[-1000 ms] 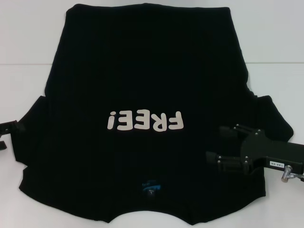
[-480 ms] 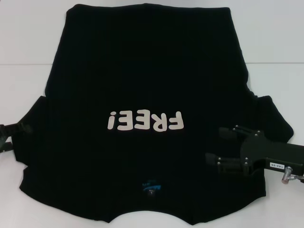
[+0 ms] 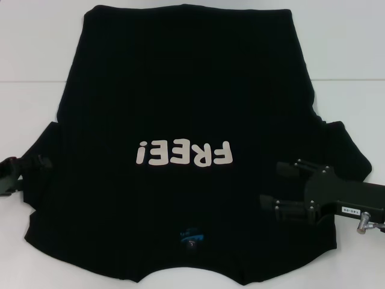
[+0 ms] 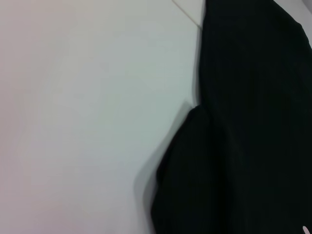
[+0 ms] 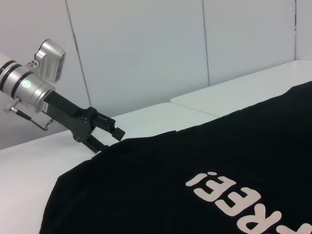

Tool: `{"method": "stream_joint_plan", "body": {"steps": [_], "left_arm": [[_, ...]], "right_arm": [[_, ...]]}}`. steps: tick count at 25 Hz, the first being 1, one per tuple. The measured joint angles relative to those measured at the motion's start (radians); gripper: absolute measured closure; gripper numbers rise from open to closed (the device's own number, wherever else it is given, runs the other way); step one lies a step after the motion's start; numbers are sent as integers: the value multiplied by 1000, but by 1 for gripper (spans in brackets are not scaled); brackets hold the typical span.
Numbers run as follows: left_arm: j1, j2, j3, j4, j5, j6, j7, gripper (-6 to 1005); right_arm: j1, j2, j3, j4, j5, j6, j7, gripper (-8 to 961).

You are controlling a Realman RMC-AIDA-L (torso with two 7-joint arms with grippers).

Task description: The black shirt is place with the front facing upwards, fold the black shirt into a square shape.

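White table (image 3: 36, 48) carries the black shirt (image 3: 192, 90) spread flat. Left gripper (image 3: 27, 168), jaws parted, meets its sleeve edge; right gripper (image 3: 283, 186), open and empty, hovers over the shirt's body beside the opposite sleeve.

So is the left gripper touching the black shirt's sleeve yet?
Cannot tell. In the right wrist view the left gripper meets the black shirt at its sleeve edge, but neither contact nor gap shows plainly.

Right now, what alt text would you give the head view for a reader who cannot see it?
The black shirt lies flat, front up, on a white table. The right gripper hovers open over the shirt's right side, while the left gripper reaches the left sleeve's edge.
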Motion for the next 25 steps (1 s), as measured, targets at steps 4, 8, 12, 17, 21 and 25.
{"method": "stream_joint_plan", "body": {"steps": [4, 8, 12, 17, 21, 25], "left_arm": [[-2, -1, 1, -1, -4, 5, 4, 65], [-7, -3, 1, -2, -3, 7, 19, 116], [-12, -3, 2, 4, 0, 12, 25, 167], [-16, -5, 1, 11, 5, 4, 35, 230], [-18, -4, 1, 11, 10, -4, 37, 380], [-18, -4, 0, 12, 13, -17, 38, 554]], "right_arm": [[0, 0, 0, 0, 0, 0, 0, 13], [0, 0, 0, -1, 0, 0, 0, 13], [0, 0, 0, -2, 0, -1, 0, 13], [0, 0, 0, -5, 0, -2, 0, 12], [0, 0, 0, -6, 0, -2, 0, 12], [0, 0, 0, -6, 0, -2, 0, 12]]}}
